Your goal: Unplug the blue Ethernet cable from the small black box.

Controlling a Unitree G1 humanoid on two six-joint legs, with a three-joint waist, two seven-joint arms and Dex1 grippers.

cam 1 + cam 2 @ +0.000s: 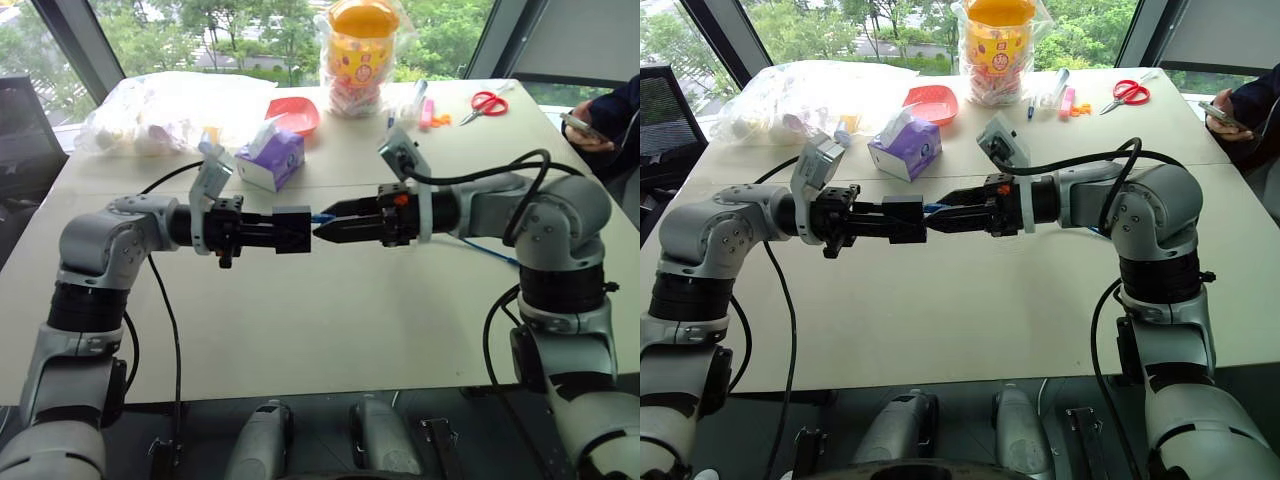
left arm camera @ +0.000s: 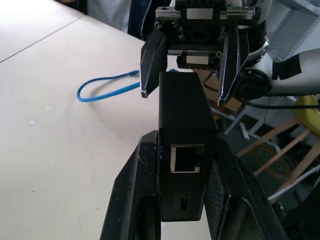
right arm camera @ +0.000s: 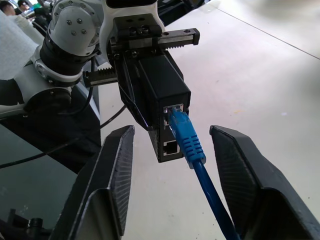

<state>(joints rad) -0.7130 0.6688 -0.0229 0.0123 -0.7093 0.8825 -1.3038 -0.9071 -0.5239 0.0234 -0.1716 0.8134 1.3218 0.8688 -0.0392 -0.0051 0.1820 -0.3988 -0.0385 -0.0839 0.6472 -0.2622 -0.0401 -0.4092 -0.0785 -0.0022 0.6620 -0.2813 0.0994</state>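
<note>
Still, the blue Ethernet cable (image 3: pixel 189 141) sits plugged into the small black box (image 3: pixel 162 90).

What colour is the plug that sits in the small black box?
Bright blue, like its cable; the plug in the small black box shows best in the right wrist view.

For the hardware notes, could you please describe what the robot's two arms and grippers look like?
Both arms have silver-grey rounded shells with black bands at the joints and loose black cables alongside. Each wrist carries a light-grey camera housing. The left gripper and right gripper each have two black wedge-shaped fingers with textured inner pads on a toothed black slide; an orange spot marks the right one's base.
</note>
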